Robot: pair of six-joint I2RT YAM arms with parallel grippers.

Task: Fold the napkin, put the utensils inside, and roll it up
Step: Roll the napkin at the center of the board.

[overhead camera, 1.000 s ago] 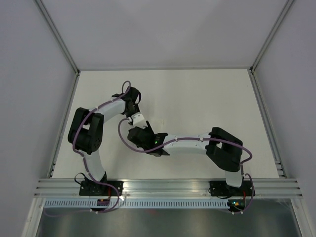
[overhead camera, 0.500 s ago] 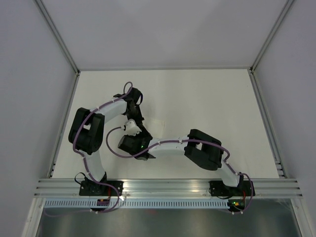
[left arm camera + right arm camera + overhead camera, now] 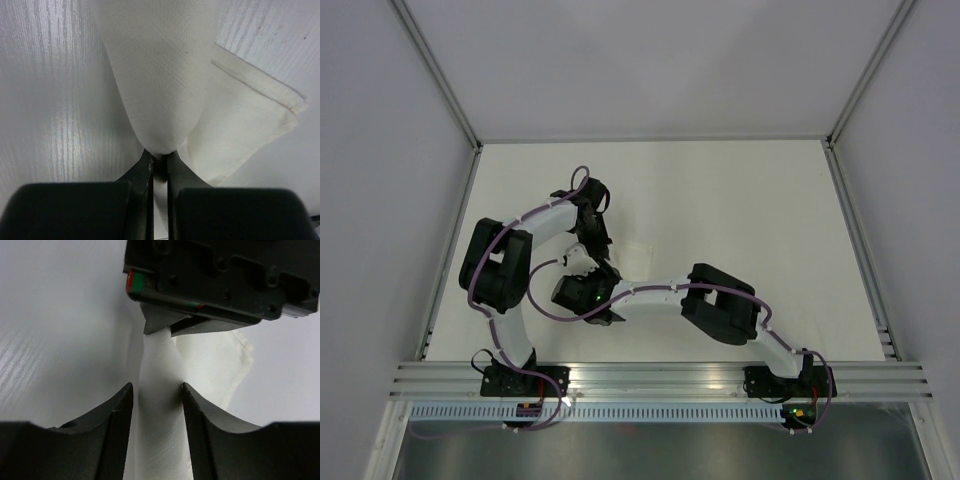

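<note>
Since a second ago my right arm (image 3: pixel 720 305) has swung toward 9 o'clock in the top view. Its elbow now sits nearer the middle of the bench (image 3: pixel 750 200) and its wrist is tucked right under the left arm (image 3: pixel 495 265), which has hardly shifted.

My left tool (image 3: pixel 159 162) is pressed together on a pinch of the napkin (image 3: pixel 160 75). In its wrist view the cloth rises from the fingertips at 6 o'clock and fans wider toward 12 o'clock, so the lifted fold's long axis runs straight away from the tool. A hemmed, doubled edge of the cloth trails off toward 2 o'clock and lies against the bench.

My right tool (image 3: pixel 157 410) is spread, one finger on each side of the same ridge of cloth. In that wrist view the ridge runs from between my fingers at 6 o'clock up to the left tool's tips at 12 o'clock, where it narrows into their pinch. The cloth nearly fills the gap between the right fingers, and I cannot tell whether they press it. The two tools face each other tip to tip along the ridge, close together.

From above, the napkin is left of the bench's centre, showing faintly just to the 3 o'clock side of the two wrists. It is mostly hidden under them and is almost the bench's colour.
</note>
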